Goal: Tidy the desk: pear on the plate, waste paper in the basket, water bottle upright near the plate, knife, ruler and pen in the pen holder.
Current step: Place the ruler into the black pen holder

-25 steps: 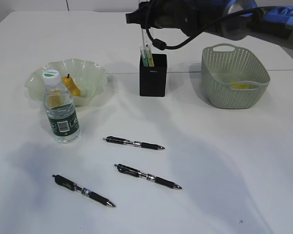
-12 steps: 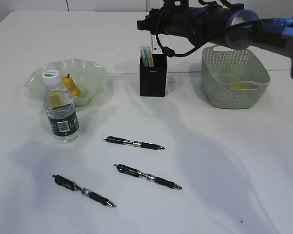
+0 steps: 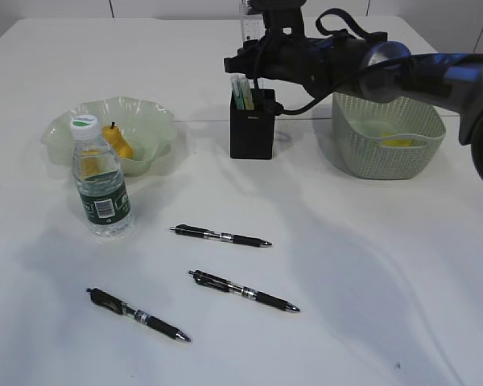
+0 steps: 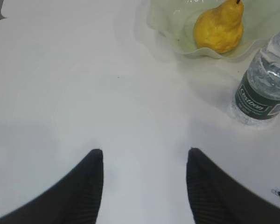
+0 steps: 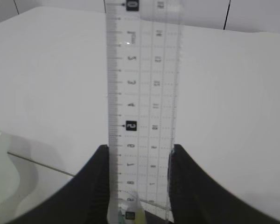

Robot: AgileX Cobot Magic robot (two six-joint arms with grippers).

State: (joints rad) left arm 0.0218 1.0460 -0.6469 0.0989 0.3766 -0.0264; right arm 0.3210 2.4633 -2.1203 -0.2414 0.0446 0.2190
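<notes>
Exterior view: the table [image 3: 386, 265] fills the frame, white and plain; the right arm reaches in from the right edge across the upper middle, and its hand [image 3: 253, 48] sits at top centre, directly above the holder [image 3: 252, 123]. The basket [image 3: 386, 125] stands at upper right with something yellow inside; the plate [image 3: 157, 121] at upper left holds the pear [image 3: 119, 143]; the bottle [image 3: 99, 178] stands upright just in front of the plate. Three pens lie loose in the lower middle, all roughly left to right: one [image 3: 220, 236] nearest the holder, one [image 3: 243, 291] below it, one [image 3: 137, 314] at lower left.

The ruler [image 5: 142, 107] is the thing in play; in the right wrist view it stands on end between the two fingers [image 5: 91, 186], clamped by its long edges, its long axis running straight up the frame, lower end pointing down at the holder's mouth, where pale green items already stand. The coming move, I judge, turns on that vertical line: ruler tip over the opening, holder straight below the hand; whether the tip is already inside the rim I cannot tell.

The left hand [image 4: 144, 161] is spread and empty, high over bare table, with pear and bottle at its upper right; it is nearer the loose pens than the right.
</notes>
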